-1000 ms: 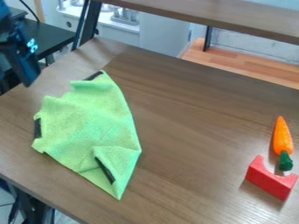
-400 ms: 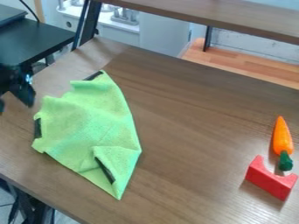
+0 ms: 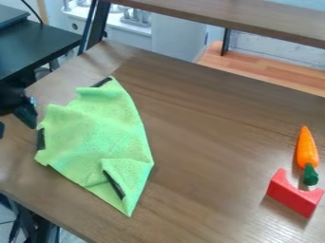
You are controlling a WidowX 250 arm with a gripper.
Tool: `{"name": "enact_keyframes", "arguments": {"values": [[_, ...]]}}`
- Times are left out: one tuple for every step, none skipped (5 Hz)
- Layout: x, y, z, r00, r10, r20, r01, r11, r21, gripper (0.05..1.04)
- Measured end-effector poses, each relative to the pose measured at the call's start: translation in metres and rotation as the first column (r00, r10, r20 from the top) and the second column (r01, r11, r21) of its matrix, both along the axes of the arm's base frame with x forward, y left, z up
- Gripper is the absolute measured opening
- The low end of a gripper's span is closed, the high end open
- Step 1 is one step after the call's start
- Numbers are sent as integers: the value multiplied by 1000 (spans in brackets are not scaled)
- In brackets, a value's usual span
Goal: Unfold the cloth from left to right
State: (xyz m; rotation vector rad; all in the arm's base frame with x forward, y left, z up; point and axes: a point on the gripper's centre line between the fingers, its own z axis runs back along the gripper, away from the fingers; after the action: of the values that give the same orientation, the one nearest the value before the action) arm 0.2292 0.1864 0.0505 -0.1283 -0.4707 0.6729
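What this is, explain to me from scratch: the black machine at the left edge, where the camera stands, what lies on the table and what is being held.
The black machine is a robot arm. Its hand, a two-finger gripper, is at the left edge of the picture, beside the cloth. The fingers are apart, and I see nothing held between them.

A fixed camera looks down at a slant on the wooden table.

At the left of the table lies a green cloth with dark strips along its edges, rumpled and with a part folded over near its lower end. The job is to unfold it. At the right are an orange carrot with a green top and a red block with a curved notch.
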Motion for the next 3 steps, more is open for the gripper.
{"name": "enact_keyframes", "arguments": {"values": [[7,-8,-6,1000,-9,-8,9,1000,7,1001],[13,-18,-13,999,-31,-28,31,999,20,1001],[20,-25,-16,999,-33,-40,35,999,34,982]]}}
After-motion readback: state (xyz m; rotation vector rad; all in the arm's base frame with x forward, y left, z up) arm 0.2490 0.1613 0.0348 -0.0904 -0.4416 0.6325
